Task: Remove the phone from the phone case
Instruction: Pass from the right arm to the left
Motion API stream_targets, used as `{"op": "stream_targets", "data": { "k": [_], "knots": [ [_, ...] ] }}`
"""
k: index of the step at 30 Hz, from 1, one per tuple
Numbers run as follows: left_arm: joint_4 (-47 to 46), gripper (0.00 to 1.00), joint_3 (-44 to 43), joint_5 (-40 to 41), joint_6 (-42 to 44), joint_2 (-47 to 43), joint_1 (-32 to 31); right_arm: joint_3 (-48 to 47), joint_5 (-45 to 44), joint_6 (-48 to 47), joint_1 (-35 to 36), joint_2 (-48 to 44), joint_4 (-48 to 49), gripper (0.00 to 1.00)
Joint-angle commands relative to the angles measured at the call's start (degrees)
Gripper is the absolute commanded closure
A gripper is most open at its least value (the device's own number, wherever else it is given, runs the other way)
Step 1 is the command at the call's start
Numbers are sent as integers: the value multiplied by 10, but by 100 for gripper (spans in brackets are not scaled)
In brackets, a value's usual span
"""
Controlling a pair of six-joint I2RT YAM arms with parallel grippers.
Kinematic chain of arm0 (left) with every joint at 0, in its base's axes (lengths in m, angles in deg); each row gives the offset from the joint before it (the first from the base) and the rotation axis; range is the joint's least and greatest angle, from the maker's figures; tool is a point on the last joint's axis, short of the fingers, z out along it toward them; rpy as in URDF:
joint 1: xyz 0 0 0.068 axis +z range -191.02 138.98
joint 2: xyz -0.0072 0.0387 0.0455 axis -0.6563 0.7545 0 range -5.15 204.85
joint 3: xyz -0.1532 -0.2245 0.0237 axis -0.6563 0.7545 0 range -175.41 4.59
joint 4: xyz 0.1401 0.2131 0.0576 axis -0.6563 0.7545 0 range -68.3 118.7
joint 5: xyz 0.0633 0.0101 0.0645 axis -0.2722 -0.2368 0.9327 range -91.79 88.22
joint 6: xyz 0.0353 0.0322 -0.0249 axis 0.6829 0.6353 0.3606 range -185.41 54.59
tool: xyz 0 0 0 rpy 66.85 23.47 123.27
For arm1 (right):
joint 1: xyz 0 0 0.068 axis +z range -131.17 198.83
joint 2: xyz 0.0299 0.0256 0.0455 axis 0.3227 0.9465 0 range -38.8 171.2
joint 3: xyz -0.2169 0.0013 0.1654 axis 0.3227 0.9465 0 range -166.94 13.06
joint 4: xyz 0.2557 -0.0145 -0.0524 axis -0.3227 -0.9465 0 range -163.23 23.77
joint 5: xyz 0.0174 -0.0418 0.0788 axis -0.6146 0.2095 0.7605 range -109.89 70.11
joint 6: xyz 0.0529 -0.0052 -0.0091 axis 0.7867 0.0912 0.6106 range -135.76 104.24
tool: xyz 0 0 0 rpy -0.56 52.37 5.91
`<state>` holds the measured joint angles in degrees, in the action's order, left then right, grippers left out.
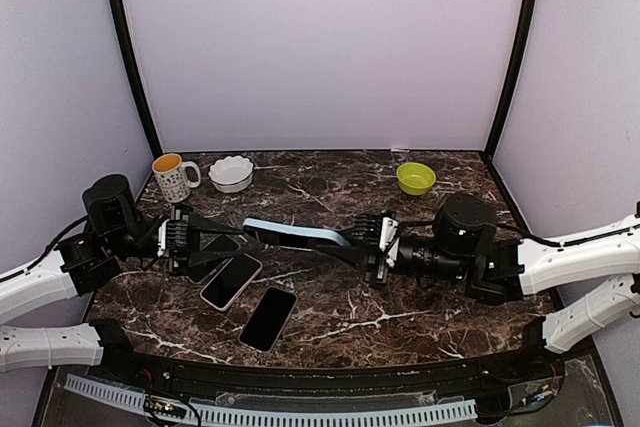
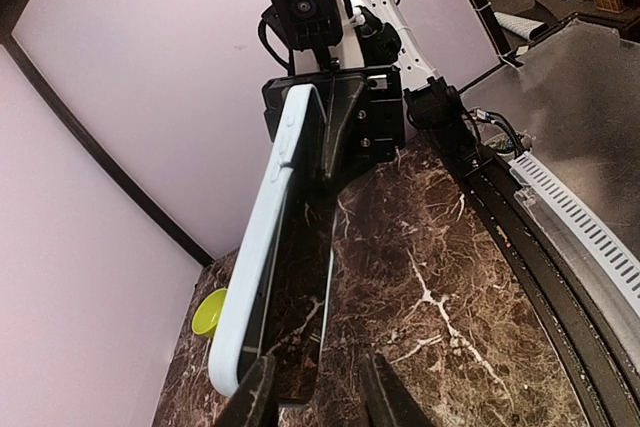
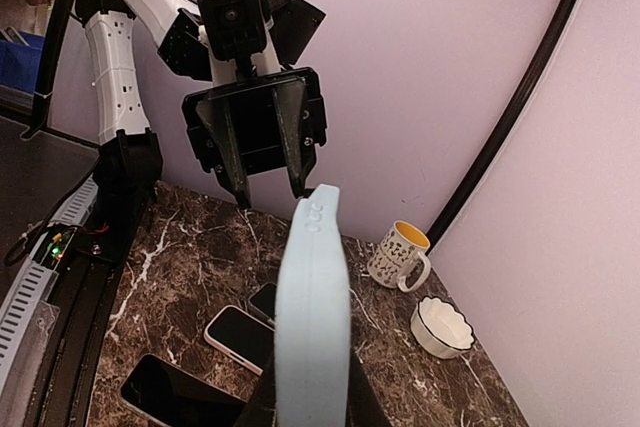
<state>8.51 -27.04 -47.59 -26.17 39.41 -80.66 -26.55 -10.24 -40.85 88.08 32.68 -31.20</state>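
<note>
Currently both arms reach toward each other, stretched high over the dark brown marbled table (image 1: 400, 297). The right gripper (image 1: 368, 237) is clamped on one end of the light-blue rubbery phone case (image 1: 295, 235) and holds it roughly level in mid-air between the arms. The dark-screened phone (image 2: 300, 287) sits inside it. The left gripper (image 1: 228, 239) faces the free end with its fingers apart; whether they touch it cannot be told.

Light-blue phone case (image 3: 312, 317), seen edge-on, clamped at its lower end by the right gripper (image 3: 305, 412). The left gripper (image 3: 272, 197) faces it, fingers apart. A mug (image 3: 400, 255), bowl (image 3: 442, 327) and loose phones (image 3: 240, 335) lie on the marble table (image 3: 180, 267).
</note>
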Motion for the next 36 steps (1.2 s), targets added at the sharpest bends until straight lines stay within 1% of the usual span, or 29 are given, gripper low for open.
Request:
{"op": "stream_targets", "data": {
  "k": [1, 14, 20, 31, 36],
  "knots": [
    [0, 68, 5, -2, 9, -8, 3, -30, 3, 8, 8, -11, 40, 100],
    [11, 68, 2, -2, 12, -6, 3, -33, 9, 14, 11, -11, 45, 100],
    [20, 70, 0, -6, 19, -5, 3, -33, -1, 20, 12, -12, 57, 100],
    [27, 71, -1, -3, 23, -2, 3, -35, 9, 31, 17, -14, 64, 100],
    [26, 69, 1, 1, 24, 2, 3, -36, 50, 37, 19, -17, 62, 100]
  ]
}}
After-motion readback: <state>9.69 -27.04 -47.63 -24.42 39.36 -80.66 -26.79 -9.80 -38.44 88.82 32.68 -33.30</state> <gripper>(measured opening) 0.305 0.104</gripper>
